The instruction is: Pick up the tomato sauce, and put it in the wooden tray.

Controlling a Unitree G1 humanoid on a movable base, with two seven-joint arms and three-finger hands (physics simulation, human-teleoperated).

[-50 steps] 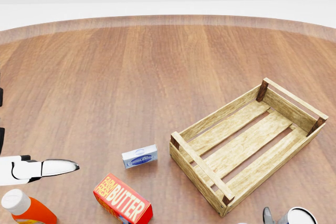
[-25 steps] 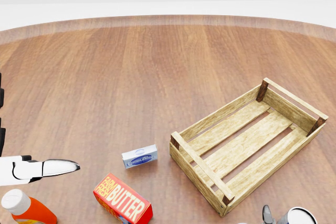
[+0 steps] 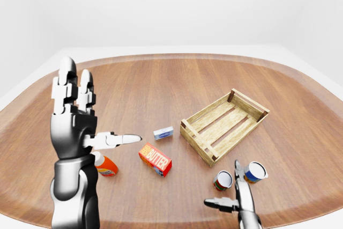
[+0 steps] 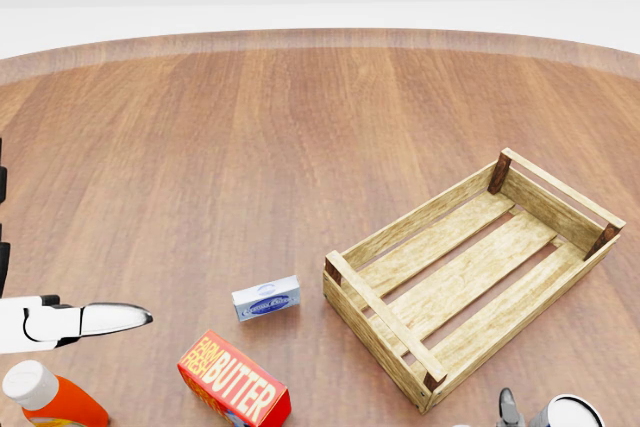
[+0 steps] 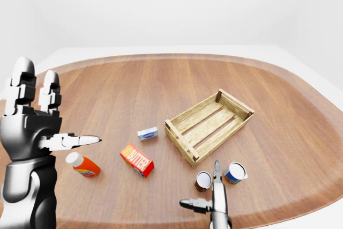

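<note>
Both hands spread open, nothing held.
Butter box (image 5: 137, 160) and small blue box (image 5: 147, 133) sit left of the wooden tray (image 5: 208, 125); left hand (image 3: 72, 119) raised, right hand (image 5: 211, 199) beside two cans (image 5: 203, 181).

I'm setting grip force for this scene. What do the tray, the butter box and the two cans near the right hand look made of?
The wooden tray looks like pale unfinished slatted wood, with visible grain and darker corner posts. The butter box appears to be printed cardboard, red and matte. The two cans, one with a red and green label and one with a blue label, look like metal with paper labels, though the render leaves this open.
</note>
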